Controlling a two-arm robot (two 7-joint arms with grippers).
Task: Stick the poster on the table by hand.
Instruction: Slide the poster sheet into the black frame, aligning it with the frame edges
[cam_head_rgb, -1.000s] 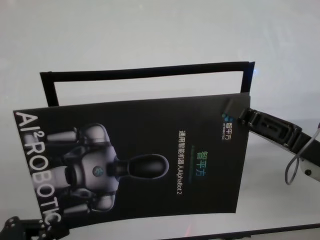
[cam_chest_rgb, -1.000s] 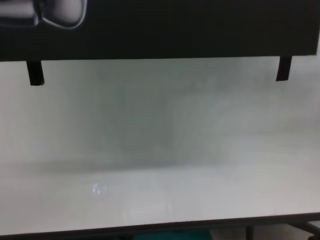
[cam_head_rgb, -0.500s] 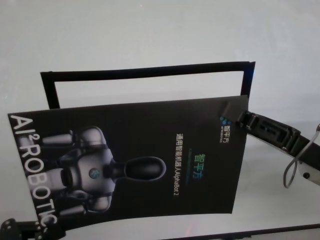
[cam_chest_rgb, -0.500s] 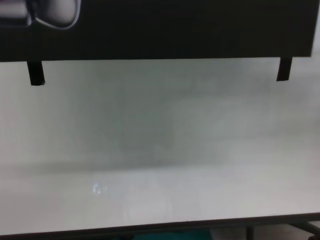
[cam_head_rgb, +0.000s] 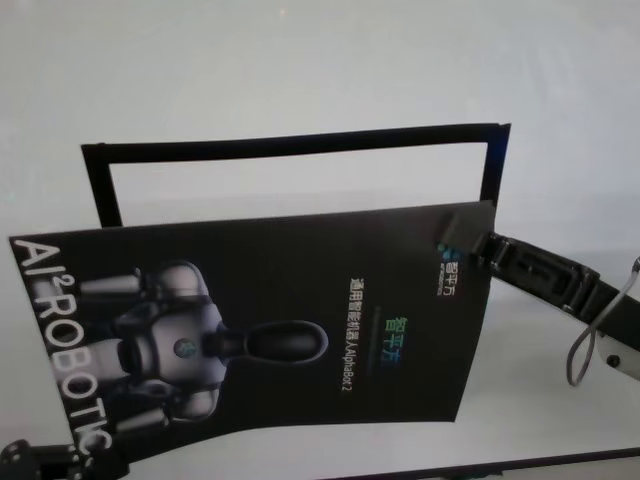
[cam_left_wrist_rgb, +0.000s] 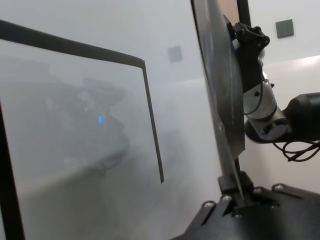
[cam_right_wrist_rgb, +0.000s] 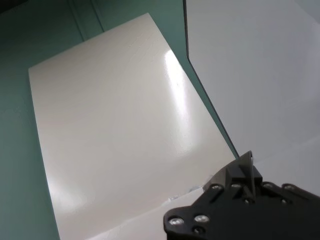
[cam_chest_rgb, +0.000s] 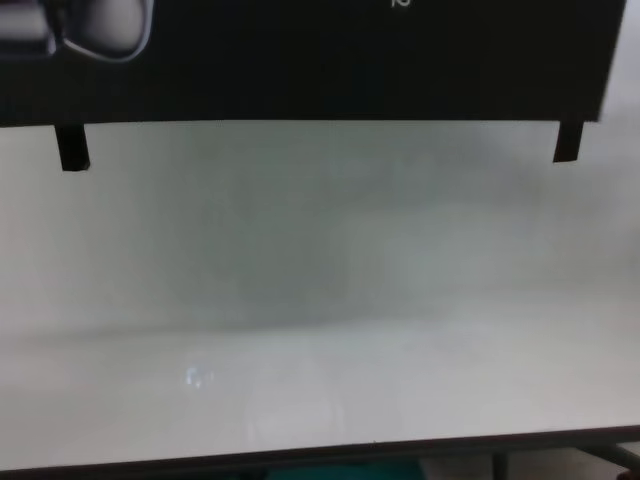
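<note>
The poster (cam_head_rgb: 280, 330) is hanging above the table (cam_head_rgb: 300, 60), off its surface, in front of a black tape frame (cam_head_rgb: 290, 143). The right gripper (cam_head_rgb: 478, 247) is pinching its far right corner; the left gripper (cam_head_rgb: 90, 458) is clamping its near left corner.

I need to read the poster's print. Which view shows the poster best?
The head view: the poster shows whole, lettering and robot image readable. The chest view catches only its lower edge, the left wrist view sees it edge-on, and the right wrist view shows its blank back.
</note>
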